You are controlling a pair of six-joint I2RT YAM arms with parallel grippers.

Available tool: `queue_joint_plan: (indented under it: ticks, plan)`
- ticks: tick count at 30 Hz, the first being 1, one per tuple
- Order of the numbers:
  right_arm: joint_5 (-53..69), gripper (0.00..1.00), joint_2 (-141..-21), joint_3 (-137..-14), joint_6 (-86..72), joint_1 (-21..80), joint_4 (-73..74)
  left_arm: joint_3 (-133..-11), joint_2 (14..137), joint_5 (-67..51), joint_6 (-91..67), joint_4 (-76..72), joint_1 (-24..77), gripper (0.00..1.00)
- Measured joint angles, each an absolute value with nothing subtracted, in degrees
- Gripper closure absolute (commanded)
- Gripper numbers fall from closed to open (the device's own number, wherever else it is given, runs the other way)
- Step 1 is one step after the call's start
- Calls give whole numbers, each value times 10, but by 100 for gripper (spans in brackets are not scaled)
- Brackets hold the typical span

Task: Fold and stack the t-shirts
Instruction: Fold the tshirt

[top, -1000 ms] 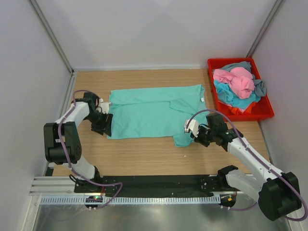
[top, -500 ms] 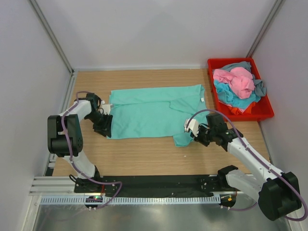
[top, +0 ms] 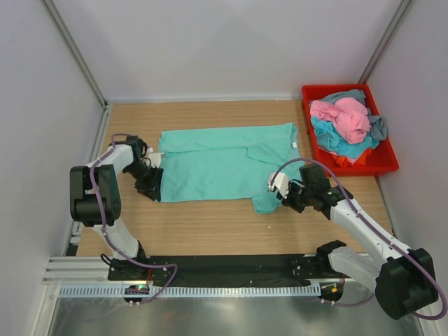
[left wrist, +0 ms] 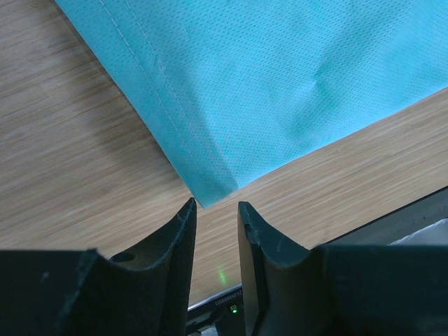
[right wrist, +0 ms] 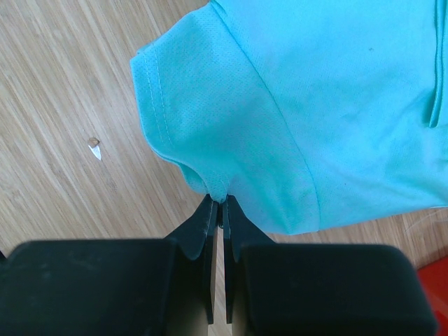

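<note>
Left end effector (left wrist: 215, 206): at the near left corner of the teal-green t-shirt (top: 217, 164), low over the desk (top: 210, 224). The jaws stand a narrow gap apart with nothing between them. The corner of the cloth lies just ahead of the fingertips, and contact with it cannot be told.
Right end effector (right wrist: 219, 203): at the near right end of the teal-green t-shirt. The jaws are pressed together on a small raised fold of the sleeve's edge.
Teal-green t-shirt: spread flat on the middle of the desk, long side running left to right. The neck opening, with a white label, is at the right end. One short sleeve points toward the near edge, and its stitched hem shows in the right wrist view. The left edge has a stitched hem too.
Desk: pale wood grain, bare on every side of the teal-green t-shirt.
Red bin (top: 387, 162): to the right of the teal-green t-shirt and a little farther back, close beside it, against the right wall.
Pink t-shirt (top: 343, 117): right of the teal-green t-shirt, crumpled on top of the heap in the red bin.
Turquoise-blue t-shirt (top: 334, 140): right of the teal-green t-shirt, under the pink t-shirt at the near side of the heap.
Grey-blue t-shirt (top: 350, 96): right of the teal-green t-shirt, at the back and right side of the heap.
White fleck (right wrist: 96, 149): a small chip on the wood, near the teal-green t-shirt's sleeve hem but apart from it.
</note>
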State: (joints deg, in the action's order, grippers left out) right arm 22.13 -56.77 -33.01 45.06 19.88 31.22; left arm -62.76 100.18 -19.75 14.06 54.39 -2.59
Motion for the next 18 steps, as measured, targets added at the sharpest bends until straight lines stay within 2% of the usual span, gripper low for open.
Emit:
queue_joint_plan:
  ticks: [3,13,16,17,18]
  plan:
    - [221,92,-568,-330,451,199,312,-628,1005,-197,142,550,-26,71]
    - [219,92,-568,-330,449,199,310,-636,1024,-197,141,551,-26,66]
    - [219,92,-568,-330,448,199,308,-639,1034,-198,140,550,-26,77]
    - [218,92,-568,-330,448,199,308,-639,1037,-198,140,550,-26,83]
    - [217,92,-568,-330,448,199,308,-640,1040,-199,139,550,-26,93]
